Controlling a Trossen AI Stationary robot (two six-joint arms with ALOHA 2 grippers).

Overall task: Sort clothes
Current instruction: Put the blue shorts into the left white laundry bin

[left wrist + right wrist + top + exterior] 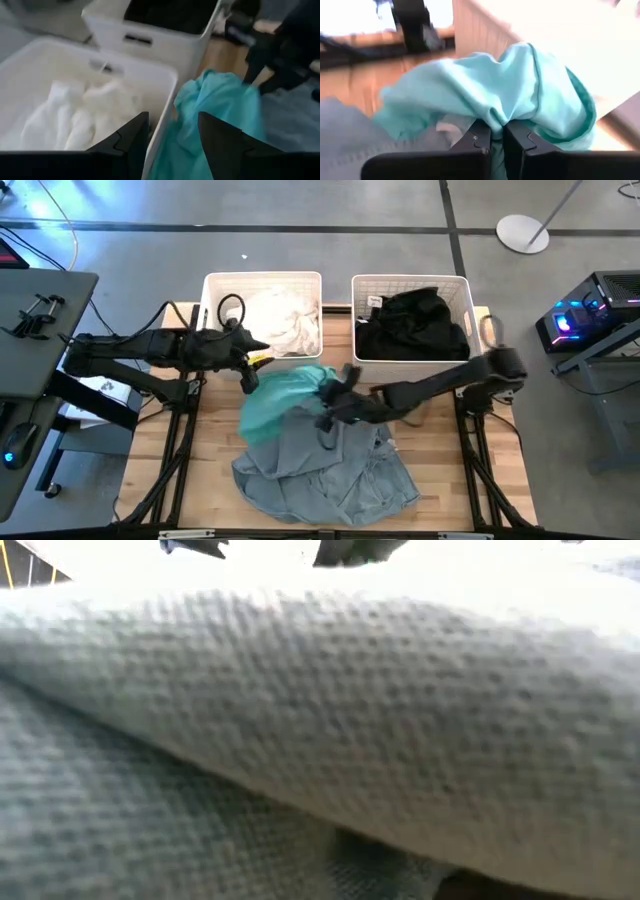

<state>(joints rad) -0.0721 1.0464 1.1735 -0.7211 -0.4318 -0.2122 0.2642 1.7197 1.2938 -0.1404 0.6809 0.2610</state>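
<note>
A teal garment (275, 398) hangs bunched above the table, partly over a light blue-grey denim garment (320, 470) near the front edge. My right gripper (328, 387) is shut on the teal garment (495, 95). My left gripper (250, 365) is open and empty, over the near rim of the left basket; its fingers (135, 140) straddle that rim, with the teal garment (220, 105) beside it. White clothes (285, 320) lie in the left basket, black clothes (415, 325) in the right one. My right gripper pinches a gathered fold of the teal garment (496, 120) between its two fingers, reaching in from the table's right side. The cloth bunches up around the fingertips and spreads out beyond them. Its left part (258, 415) hangs above the table and the denim.
Two white slatted baskets stand at the far edge, left (212, 290) and right (460, 290). The denim fills the low view (320, 740). Bare wood (215, 420) lies left of the clothes.
</note>
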